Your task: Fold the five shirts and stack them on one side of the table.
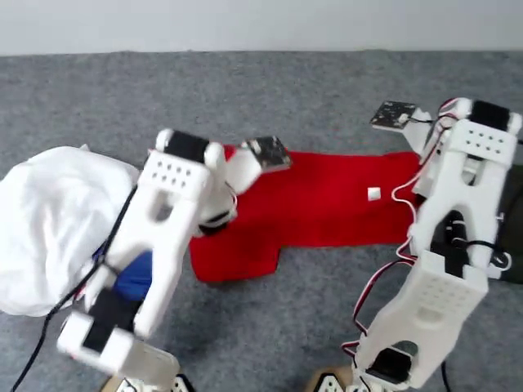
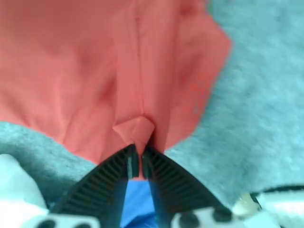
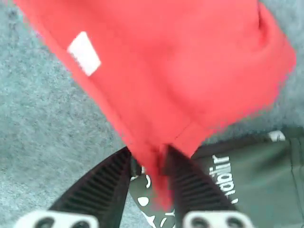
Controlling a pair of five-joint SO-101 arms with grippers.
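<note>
Red shirt (image 1: 327, 204) lies spread on the grey table (image 1: 327, 90), with a small blank white label (image 3: 84, 53) on it. The left gripper (image 2: 137, 159) pinches its left edge, jaws almost closed. The right gripper (image 3: 149, 161) is letting go of its right edge above a dark shirt (image 3: 256, 190) with white print.

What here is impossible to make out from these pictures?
High view: the left arm covers most of the blue cloth.
High view: the dark shirt lies behind the right arm and runs off the edge.
High view: the white bundle is crumpled; its shirt count is unclear.
Right wrist view: the red shirt covers part of the dark shirt's print.
</note>
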